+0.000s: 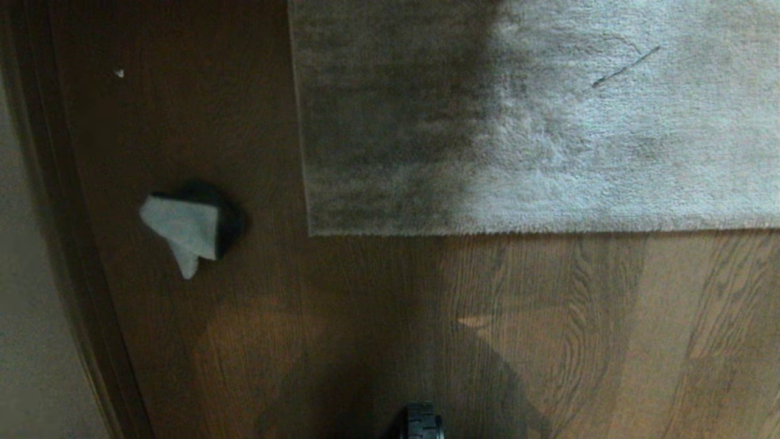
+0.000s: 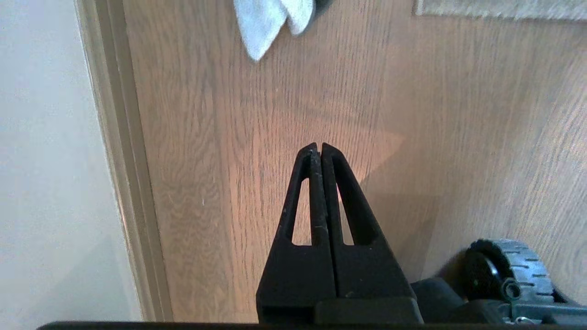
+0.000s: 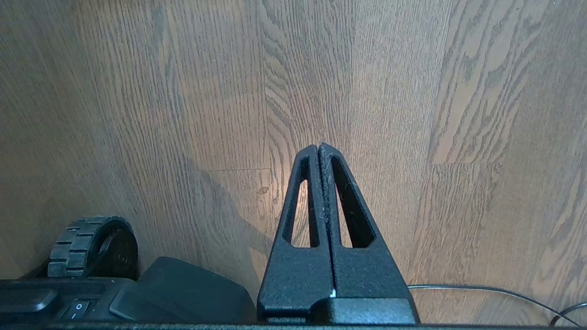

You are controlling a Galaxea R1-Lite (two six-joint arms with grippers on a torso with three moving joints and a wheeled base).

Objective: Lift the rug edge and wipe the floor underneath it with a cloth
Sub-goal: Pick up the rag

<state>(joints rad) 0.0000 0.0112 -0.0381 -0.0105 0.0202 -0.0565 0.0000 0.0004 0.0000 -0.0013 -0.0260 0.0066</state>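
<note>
The floor [image 1: 378, 329], brown wood-grain plank, is the largest thing in view and lies under both parked arms. The rug [image 1: 548, 122], light grey-beige plush, lies flat on it, ahead of both grippers. Its rug edge [image 1: 542, 232] runs straight across the head view, and a second hem turns away at the corner nearest the left gripper; one corner of the rug [image 2: 500, 9] also shows at the far end of the left wrist view. Nothing touches the hem.

A pale wall [image 1: 36, 305] with a dark baseboard [image 1: 79, 274] runs along the outer side of the left gripper [image 2: 319, 147].

The robot's base [image 3: 137, 293], black with a tread-patterned wheel [image 3: 94, 247], sits behind the fingertips in both wrist views. A thin cable [image 3: 495, 293] lies on the planks near the right gripper [image 3: 319, 147].

The cloth [image 1: 192, 225], a crumpled grey-blue rag with a darker patch, rests on the bare floor ahead of the left gripper, between the baseboard and the rug's corner and apart from both.

The 2 grippers hang above the planks, each with its 2 black fingers pressed together and holding nothing.
</note>
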